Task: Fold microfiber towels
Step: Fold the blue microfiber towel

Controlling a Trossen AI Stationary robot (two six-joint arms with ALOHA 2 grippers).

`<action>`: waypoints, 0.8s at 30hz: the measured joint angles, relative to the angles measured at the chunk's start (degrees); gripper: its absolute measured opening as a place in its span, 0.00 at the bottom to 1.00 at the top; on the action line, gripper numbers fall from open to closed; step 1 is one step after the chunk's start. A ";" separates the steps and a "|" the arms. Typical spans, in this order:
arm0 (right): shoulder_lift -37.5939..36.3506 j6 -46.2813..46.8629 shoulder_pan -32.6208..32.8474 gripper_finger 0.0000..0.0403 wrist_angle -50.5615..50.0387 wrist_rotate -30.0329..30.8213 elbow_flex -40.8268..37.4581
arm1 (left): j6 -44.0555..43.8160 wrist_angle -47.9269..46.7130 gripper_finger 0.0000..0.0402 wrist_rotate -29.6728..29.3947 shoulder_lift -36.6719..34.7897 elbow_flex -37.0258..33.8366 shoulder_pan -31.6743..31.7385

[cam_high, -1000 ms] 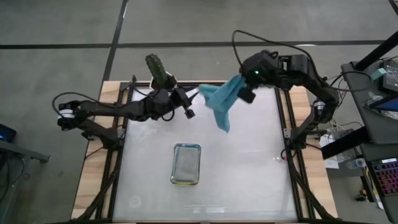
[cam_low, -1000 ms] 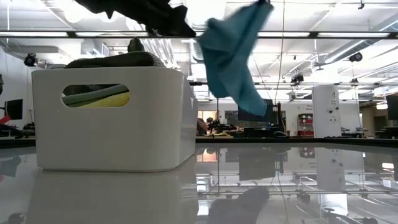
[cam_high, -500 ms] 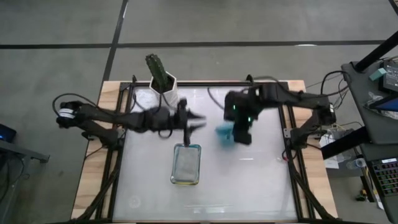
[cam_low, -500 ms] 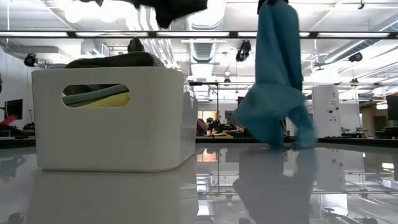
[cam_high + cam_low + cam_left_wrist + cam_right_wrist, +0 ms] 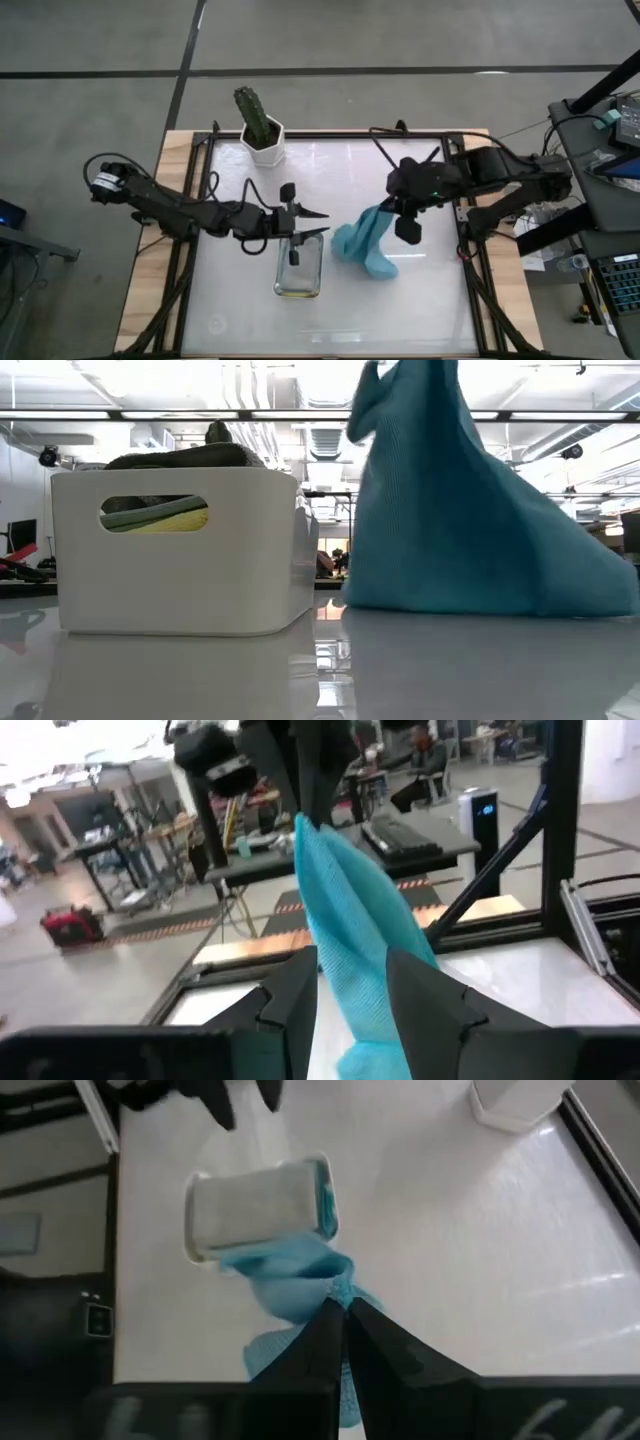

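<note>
A teal microfiber towel point(image 5: 365, 240) hangs from my right gripper point(image 5: 392, 212), which is shut on it to the right of the table's middle. In the low view the towel point(image 5: 450, 510) spreads wide down to the tabletop. My left gripper point(image 5: 322, 222) stands open and level over the far end of the white tray point(image 5: 279, 265). It points at the towel, its fingertips just short of it. In the left wrist view the towel point(image 5: 350, 910) shows beyond the gap between my fingers. Through the tray's handle slot show green and yellow towels point(image 5: 155, 517), with a grey one point(image 5: 200, 457) on top. My right gripper pinches a bunched upper part of the towel point(image 5: 338, 1283) between its two fingers, slanting down from the table's right side. One layer or several, I cannot tell. The towel hangs slack below the fingers, and its lower part point(image 5: 375, 263) lies on the table.
A potted cactus point(image 5: 260, 125) stands at the far edge, left of centre. The tray point(image 5: 180, 550) sits left of the towel, near the table's middle. Bare tabletop point(image 5: 420, 300) lies toward the near right.
My right gripper has carried the towel from the far edge toward the table's middle and down. The towel, hanging clear before, now rests its lower part on the table and spreads out. My left gripper has swung from the far edge toward the near edge, over the tray.
</note>
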 joint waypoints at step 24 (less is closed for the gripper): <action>0.09 -5.65 -0.42 0.02 3.58 1.49 -0.03 | 19.51 -1.34 0.60 9.36 12.66 -0.17 5.52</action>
